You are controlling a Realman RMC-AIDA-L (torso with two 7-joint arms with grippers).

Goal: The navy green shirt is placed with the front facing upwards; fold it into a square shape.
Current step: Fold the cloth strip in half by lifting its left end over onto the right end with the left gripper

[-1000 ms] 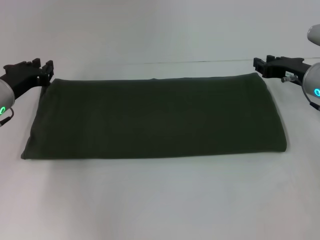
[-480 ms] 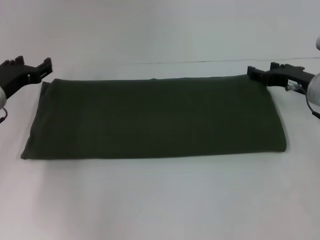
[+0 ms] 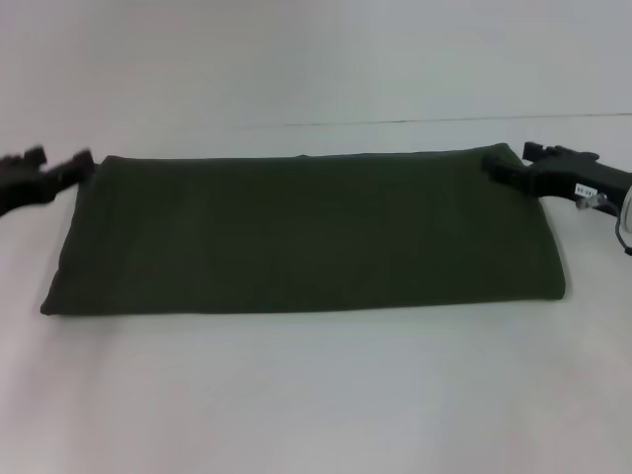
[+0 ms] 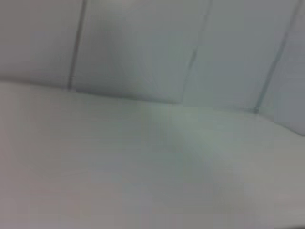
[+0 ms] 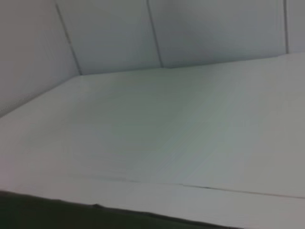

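Observation:
The navy green shirt (image 3: 306,232) lies flat on the white table as a long folded rectangle, with only plain green cloth showing. Just off its far left corner my left gripper (image 3: 61,160) hovers open, holding nothing. At the far right corner my right gripper (image 3: 509,156) is open too, its lower finger over the shirt's edge. A dark strip of the shirt (image 5: 47,210) shows in the right wrist view. Only table and wall appear in the left wrist view.
The white table (image 3: 316,395) stretches out bare in front of the shirt and behind it. A thin seam (image 3: 395,122) crosses the table beyond the shirt's far edge. Panelled walls (image 5: 109,33) rise behind the table.
Both grippers have moved toward the front at the shirt's far corners. The left one has also moved a little left. The shirt has not shifted.

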